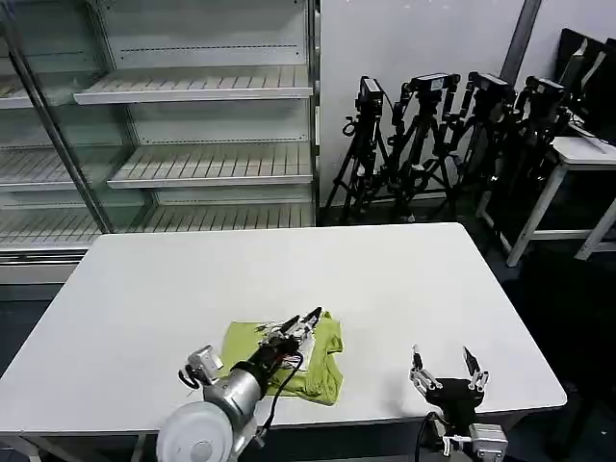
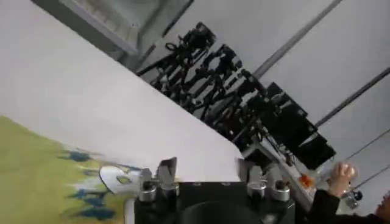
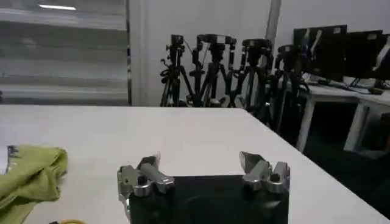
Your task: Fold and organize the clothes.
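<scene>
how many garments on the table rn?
1: a lime T-shirt, bunched near the white table's front edge, under the left gripper. Anything beneath it would be hidden.

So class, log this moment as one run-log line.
left gripper: open, over folded lime soft-fabric T-shirt | right gripper: open, idle at near table edge, apart from shirt | white table: shirt near front edge

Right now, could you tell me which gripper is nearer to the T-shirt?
The left. The left gripper is over the T-shirt, above its far edge. The right gripper sits off to the shirt's right near the table's front edge, open, with bare tabletop between.
</scene>
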`<state>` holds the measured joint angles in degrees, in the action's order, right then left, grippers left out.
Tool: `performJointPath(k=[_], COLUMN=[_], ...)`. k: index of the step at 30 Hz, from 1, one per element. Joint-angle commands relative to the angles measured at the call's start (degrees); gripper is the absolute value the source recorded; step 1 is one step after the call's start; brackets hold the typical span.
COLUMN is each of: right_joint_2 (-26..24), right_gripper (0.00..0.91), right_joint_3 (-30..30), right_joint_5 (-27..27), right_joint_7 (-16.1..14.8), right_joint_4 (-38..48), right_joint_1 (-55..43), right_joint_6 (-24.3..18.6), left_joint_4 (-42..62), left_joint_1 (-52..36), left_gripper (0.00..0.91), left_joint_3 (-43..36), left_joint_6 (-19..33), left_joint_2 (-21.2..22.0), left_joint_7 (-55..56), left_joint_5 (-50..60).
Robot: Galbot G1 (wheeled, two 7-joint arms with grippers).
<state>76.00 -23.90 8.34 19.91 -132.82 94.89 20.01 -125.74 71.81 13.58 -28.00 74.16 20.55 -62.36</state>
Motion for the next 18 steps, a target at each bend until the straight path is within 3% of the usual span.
performJointPath(k=[1,8,18], right_joint_2=[-0.2,0.6,1.5], right_gripper=[0.907,0.907,0.907], right_joint_3=[2.1,3.0,2.7], right_joint_5=[-0.1,-0.1,-1.4], right_joint_7=[-0.2,-0.1,-0.2], right_joint_4=[1.2,1.9,1.5], right_joint_1=[-2.0,-3.3,-2.5], right_joint_6=[-0.1,0.1,0.0], left_joint_4=[-8.4,-3.8,1.5], left_joint_1=[7.5,11.7,10.5], left_gripper=[0.907,0.907,0.907], left_joint_3=[15.0,22.3,17.8], left_joint_6=[-1.1,-3.6,-4.3], left_joint_2=[-4.2,-8.3,-5.3], left_joint_7=[-0.4,0.5,0.1], left_joint_5=[1.7,-2.2,2.0])
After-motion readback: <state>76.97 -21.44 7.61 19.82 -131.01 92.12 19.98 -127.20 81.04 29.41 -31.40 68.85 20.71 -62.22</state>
